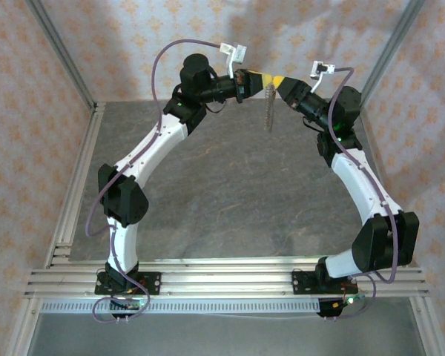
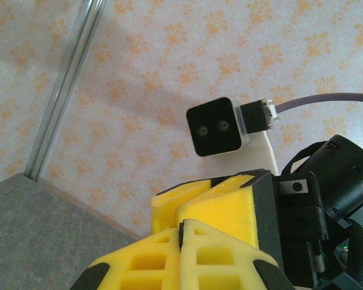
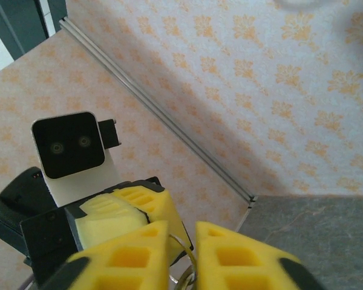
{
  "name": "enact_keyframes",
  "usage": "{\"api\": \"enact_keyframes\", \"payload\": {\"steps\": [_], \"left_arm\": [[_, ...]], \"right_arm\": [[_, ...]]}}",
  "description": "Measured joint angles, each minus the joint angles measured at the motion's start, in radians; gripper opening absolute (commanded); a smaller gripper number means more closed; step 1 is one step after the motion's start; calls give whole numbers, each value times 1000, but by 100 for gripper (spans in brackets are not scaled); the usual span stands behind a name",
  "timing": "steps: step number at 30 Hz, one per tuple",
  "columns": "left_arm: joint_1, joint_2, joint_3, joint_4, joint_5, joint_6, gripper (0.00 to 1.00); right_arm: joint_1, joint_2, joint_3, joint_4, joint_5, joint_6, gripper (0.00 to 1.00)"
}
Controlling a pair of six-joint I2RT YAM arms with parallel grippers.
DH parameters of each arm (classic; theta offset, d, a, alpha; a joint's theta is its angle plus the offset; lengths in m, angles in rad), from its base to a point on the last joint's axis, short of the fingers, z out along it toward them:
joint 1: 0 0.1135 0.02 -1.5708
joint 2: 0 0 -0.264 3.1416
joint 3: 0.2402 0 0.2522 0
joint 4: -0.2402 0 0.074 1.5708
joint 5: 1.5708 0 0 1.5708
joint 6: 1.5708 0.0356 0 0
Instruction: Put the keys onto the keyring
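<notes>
The left jaws are pressed shut, on what I cannot tell, tip to tip with the right jaws, narrowly parted around the thin keyring (image 3: 184, 251), its chain (image 1: 268, 111) dangling at twelve o'clock, high above the bench (image 1: 230, 193).

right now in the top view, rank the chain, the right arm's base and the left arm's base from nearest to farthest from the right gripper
1. chain: hangs just below the right gripper, at the far middle of the table.
2. right arm's base: near edge, right side.
3. left arm's base: near edge, left side, farther across.
</notes>
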Motion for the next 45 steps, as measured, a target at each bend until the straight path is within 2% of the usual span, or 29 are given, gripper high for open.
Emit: {"api": "enact_keyframes", "payload": {"steps": [3, 5, 6, 9, 12, 16, 22, 32, 36, 38, 45], "left_arm": [[6, 0, 1, 0, -6, 0, 0], [6, 0, 1, 0, -6, 0, 0], [6, 0, 1, 0, -6, 0, 0], [6, 0, 1, 0, -5, 0, 0], [1, 0, 5, 0, -1, 0, 0], [-2, 0, 13, 0, -2, 0, 0], [1, 0, 18, 0, -3, -8, 0], [2, 0, 32, -10, 1, -26, 0], [2, 0, 51, -43, 2, -29, 29], [0, 0, 53, -45, 0, -29, 37], [9, 0, 53, -37, 2, -45, 43]], "right_arm": [[0, 0, 0, 4, -7, 2, 0], [0, 0, 0, 4, -7, 5, 0], [0, 0, 0, 4, -10, 5, 2], [0, 0, 0, 6, -14, 7, 20], [0, 0, 0, 8, -19, 6, 22], [0, 0, 0, 13, -26, 6, 19], [0, 0, 0, 32, -44, 13, 0], [0, 0, 1, 50, -51, 14, 0], [-2, -1, 1, 51, -51, 14, 0], [-4, -1, 1, 45, -51, 14, 0], [-11, -1, 1, 6, -51, 9, 0]]}}
